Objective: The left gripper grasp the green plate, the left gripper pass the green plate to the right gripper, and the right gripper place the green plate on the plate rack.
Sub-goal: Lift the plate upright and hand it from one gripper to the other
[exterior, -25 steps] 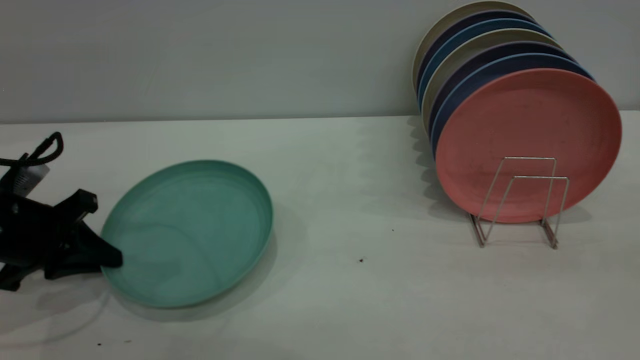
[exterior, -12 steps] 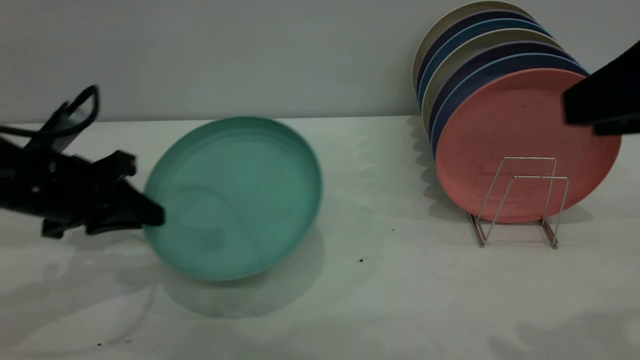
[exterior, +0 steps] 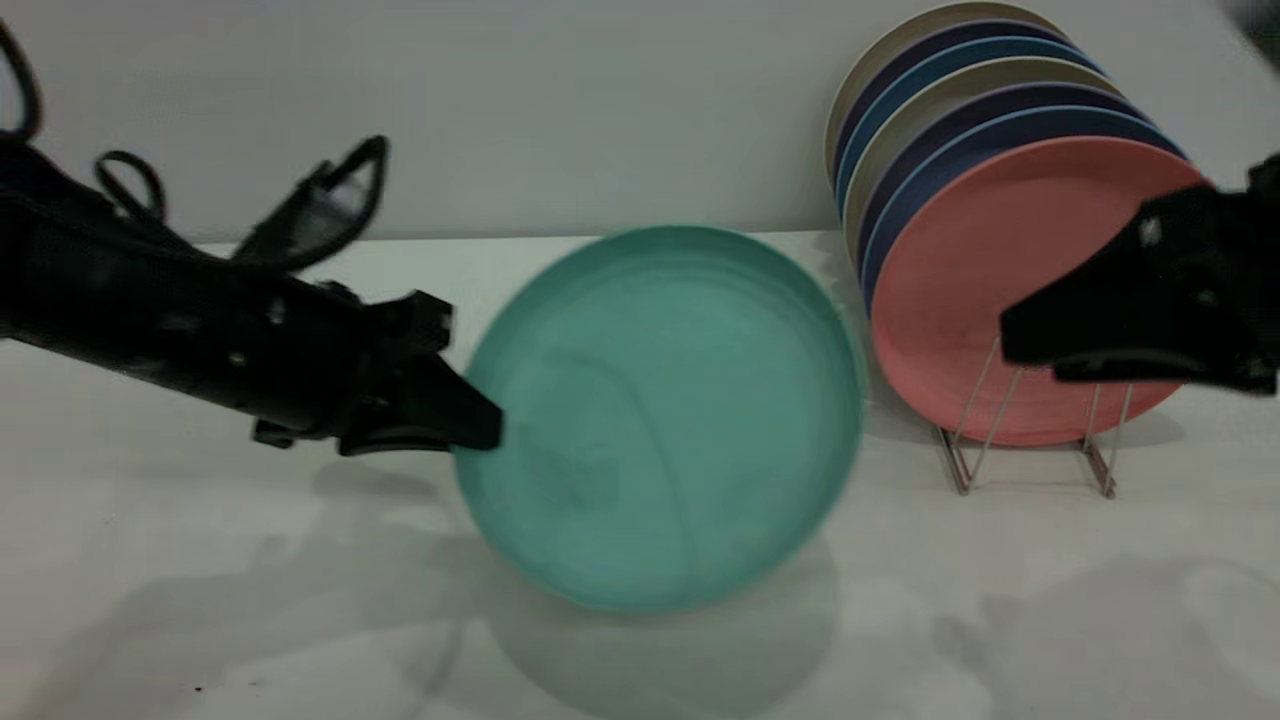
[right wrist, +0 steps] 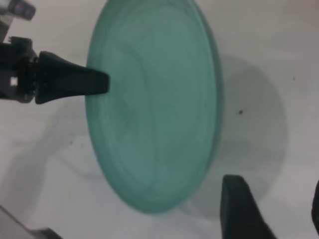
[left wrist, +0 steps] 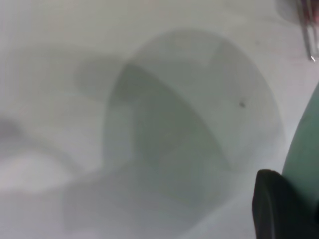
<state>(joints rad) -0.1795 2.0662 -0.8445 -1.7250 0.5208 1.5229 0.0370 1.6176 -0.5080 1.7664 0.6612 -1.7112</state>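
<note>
Left gripper (exterior: 480,432) clamping green plate (exterior: 660,415) rim, carrying it higher and further toward rack (exterior: 1030,440). Right gripper (exterior: 1010,345) coming in, jaws apart, nearing plate's far edge.

left gripper (exterior: 480,430) grips green plate (exterior: 660,415) aloft

White bench (exterior: 700,650), dark speck on it (left wrist: 242,104). Salmon-pink plate (exterior: 960,300) upright at front; 6 more plates (exterior: 960,90) stacked behind: beige, navy, blue.
</note>
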